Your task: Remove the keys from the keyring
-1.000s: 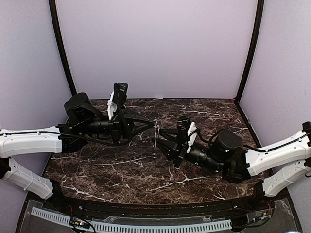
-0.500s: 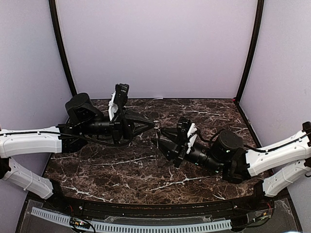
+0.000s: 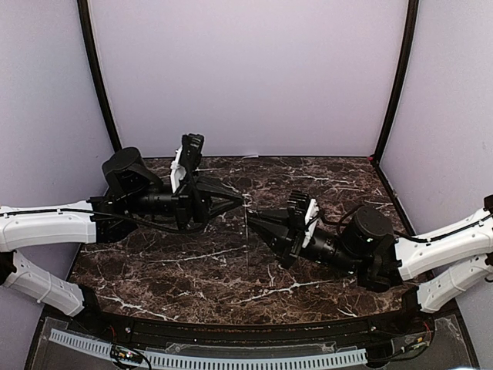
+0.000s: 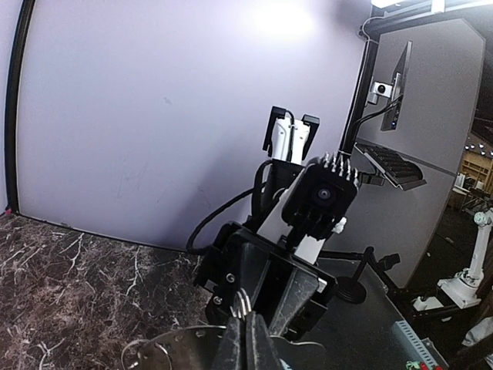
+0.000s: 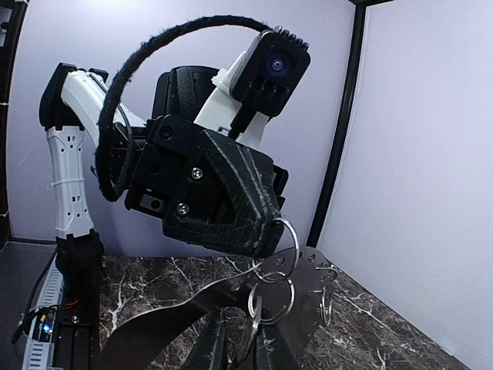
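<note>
The left arm reached out flat from the left side. The right arm reached out low from the right side. Their tips met nose to nose over the middle of the dark table [image 3: 192,262]. The keyring [image 3: 246,202] hung in the air between them, up off the table. The left gripper [image 3: 243,199] was pinched tight on a loop of the keyring. The right gripper [image 3: 253,213] sat just under and beside it. Its fingers were close together but still closing, with nothing squeezed between them yet. Both wrists pointed at each other.
</note>
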Motion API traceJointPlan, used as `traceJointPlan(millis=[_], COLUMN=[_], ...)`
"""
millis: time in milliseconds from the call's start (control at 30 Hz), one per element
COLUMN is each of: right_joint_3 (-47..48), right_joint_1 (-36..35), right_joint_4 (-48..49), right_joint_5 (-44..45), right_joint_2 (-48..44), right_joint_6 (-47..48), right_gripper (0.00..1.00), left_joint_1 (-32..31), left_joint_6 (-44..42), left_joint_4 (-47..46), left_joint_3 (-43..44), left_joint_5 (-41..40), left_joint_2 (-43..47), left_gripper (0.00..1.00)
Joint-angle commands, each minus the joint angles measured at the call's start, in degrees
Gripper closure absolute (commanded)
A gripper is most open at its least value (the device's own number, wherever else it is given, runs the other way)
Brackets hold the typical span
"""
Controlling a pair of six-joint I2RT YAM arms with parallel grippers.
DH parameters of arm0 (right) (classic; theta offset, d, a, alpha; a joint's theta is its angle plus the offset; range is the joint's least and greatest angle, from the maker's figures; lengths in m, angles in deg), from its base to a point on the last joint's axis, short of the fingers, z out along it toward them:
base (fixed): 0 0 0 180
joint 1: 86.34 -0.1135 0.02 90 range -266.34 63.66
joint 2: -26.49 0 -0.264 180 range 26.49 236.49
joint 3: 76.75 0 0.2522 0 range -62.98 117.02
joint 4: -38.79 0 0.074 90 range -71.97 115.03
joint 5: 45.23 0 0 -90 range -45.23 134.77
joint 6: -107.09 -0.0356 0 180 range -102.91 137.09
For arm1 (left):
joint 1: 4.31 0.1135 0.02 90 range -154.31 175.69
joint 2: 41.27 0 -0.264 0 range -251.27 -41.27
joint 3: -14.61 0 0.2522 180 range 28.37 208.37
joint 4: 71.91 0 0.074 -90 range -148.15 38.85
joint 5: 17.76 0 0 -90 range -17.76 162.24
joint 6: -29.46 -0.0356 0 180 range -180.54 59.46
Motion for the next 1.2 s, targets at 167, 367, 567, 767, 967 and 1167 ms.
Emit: traceJointPlan(millis=[167,367,567,767,967,1167], right_joint_3=[-0.2,0.8,0.3,-2.0,-3.2,-3.7], right_joint_1=[-0.5,-0.6,-0.5,-0.5,-0.5,-0.5], right_joint_4=[-2.5,-6.2,-7.9,-4.2,-1.0,1.2], right_joint_5=[-3.9,-4.1,-3.2,-4.0,-6.5,-6.6], right_joint_2=[-3.0,-3.2,-4.5,-6.3,-7.7,-7.8], right_joint_6=[1.0,1.4,1.6,-0.3,-0.9,-1.7], right_gripper=[1.00,1.00,1.00,1.00,1.00,1.00], left_joint_1=[0.7,1.1,1.4,1.7,1.8,1.8], left_joint_6=[1.3,2.8,3.3,2.1,0.5,-1.3], left_joint_4=[-0.7,-1.4,-1.1,-0.6,0.8,2.7], left_joint_3=[0.1,-0.2,-1.0,-1.8,-2.1,-1.9], left_joint_5=[4.0,8.5,8.0,6.4,2.5,0.9], left_joint_2=[1.8,2.1,3.2,3.8,4.1,4.2], left_gripper=[1.00,1.00,1.00,1.00,1.00,1.00])
